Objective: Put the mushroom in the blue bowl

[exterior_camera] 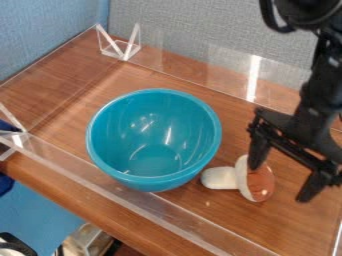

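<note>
Now the pincer [290,170] is spread wide over the mushroom [246,177], which is seen at 4 o'clock of the blue bowl [154,138].

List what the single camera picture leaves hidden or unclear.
- Mushroom: the end effector stands in front, hiding its right side.
- Contact: one view cannot show whether the fingers touch the mushroom.
- Arm: cut off by the top and right edges.
- Blue bowl: its far outer wall is hidden by its own rim.
</note>
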Controlling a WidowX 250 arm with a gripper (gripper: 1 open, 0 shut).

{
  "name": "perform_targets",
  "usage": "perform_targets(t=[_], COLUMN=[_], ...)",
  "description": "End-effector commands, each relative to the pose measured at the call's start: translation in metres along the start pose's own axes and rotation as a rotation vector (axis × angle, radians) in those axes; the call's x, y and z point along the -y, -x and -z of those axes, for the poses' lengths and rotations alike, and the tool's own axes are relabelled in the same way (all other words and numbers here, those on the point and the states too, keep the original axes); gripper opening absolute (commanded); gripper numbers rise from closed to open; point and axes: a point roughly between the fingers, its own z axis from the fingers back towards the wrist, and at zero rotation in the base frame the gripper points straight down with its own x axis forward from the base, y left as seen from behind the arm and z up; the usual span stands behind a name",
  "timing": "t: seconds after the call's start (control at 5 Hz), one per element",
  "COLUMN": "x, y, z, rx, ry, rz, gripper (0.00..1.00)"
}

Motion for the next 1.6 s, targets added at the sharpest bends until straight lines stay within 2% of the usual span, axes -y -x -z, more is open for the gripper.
perform_targets(t=[0.0,0.4,0.8,1.2,1.4], x=[-0.003,-0.012,-0.037,-0.03,-0.019], y=[-0.004,-0.009,0.007,0.019,0.016], z=[-0.012,-0.022,-0.033,-0.02,-0.012], rx=[0.035,0.034,0.047,0.05,0.057], ry=[-0.017,-0.045,-0.06,-0.054,-0.05], rz=[0.068,0.146,0.235,0.304,0.319], gripper=[1.0,1.0,1.0,1.0,1.0])
